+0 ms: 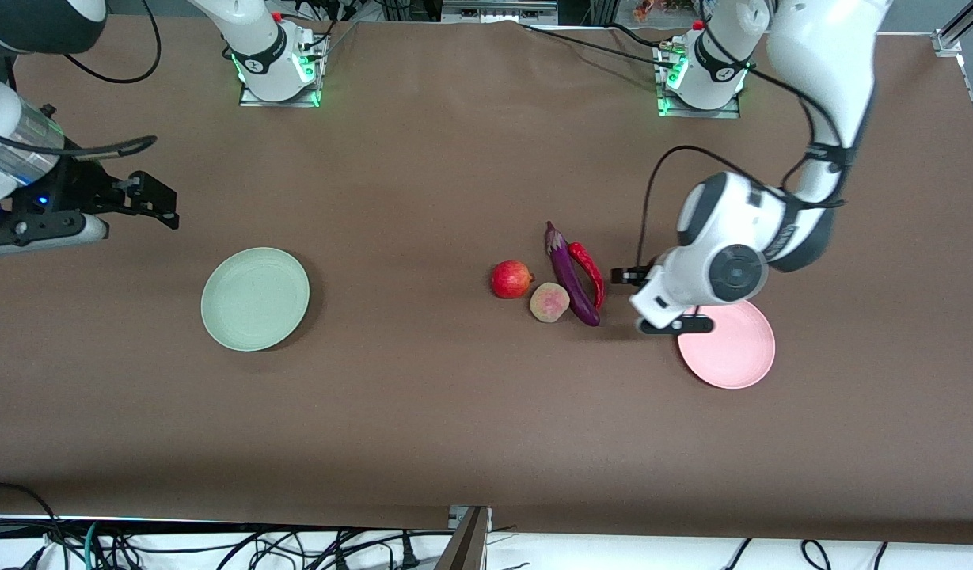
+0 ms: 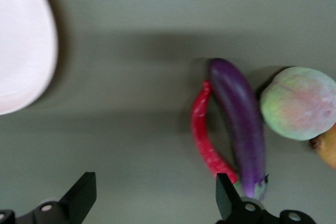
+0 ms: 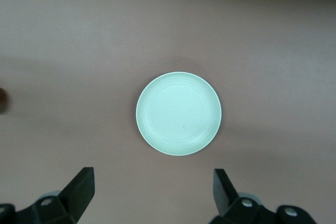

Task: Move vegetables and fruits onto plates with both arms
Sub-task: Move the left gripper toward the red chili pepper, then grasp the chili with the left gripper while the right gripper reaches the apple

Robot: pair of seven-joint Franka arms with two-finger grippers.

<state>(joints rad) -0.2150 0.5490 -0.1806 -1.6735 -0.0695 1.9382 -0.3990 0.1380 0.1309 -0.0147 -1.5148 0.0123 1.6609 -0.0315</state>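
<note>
The purple eggplant (image 1: 572, 277) and the red chili (image 1: 590, 271) lie side by side mid-table. The peach (image 1: 549, 302) and the shiny red fruit (image 1: 511, 279) lie beside them, toward the right arm's end. My left gripper (image 1: 657, 301) is open and empty over the table between the chili and the pink plate (image 1: 731, 348). The left wrist view shows its open gripper (image 2: 155, 198), the eggplant (image 2: 241, 124), chili (image 2: 205, 135), peach (image 2: 299, 103) and pink plate (image 2: 21, 45). My right gripper (image 1: 160, 202) is open and empty near the mint green plate (image 1: 255, 298). The right wrist view shows its gripper (image 3: 155, 192) and that plate (image 3: 178, 114).
Both arm bases (image 1: 279, 71) (image 1: 700, 79) stand at the table's edge farthest from the front camera. Cables (image 1: 217, 546) hang below the near edge. Brown table (image 1: 423, 412) lies bare between the plates, nearer the camera.
</note>
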